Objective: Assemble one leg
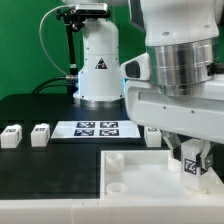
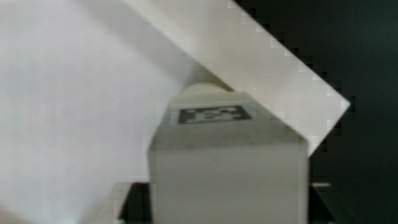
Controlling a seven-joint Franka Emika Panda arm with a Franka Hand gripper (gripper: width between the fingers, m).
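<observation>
**A:** so where's the leg at right now, on the table or what

**B:** nah, the small white plastic block-shaped leg [image 1: 189, 167] with the black-and-white square tag is up in the two-finger gripper [image 1: 190, 158]. it's pinched between the fingers, tag facing the exterior camera. it hangs over the large white square tray-like panel [image 1: 140, 195], toward the exterior view's right. can't tell if it touches the panel

**A:** and the wrist cam?

**B:** same leg [image 2: 222, 165] fills the middle, tag on its upper face, white panel [image 2: 71, 110] behind it. on the black table [image 1: 45, 175] a spare leg [image 1: 12, 135] and another [image 1: 40, 133] sit at the exterior view's left of the flat white marker board [image 1: 97, 128], and a third [image 1: 152, 136] sits just to its right
</observation>
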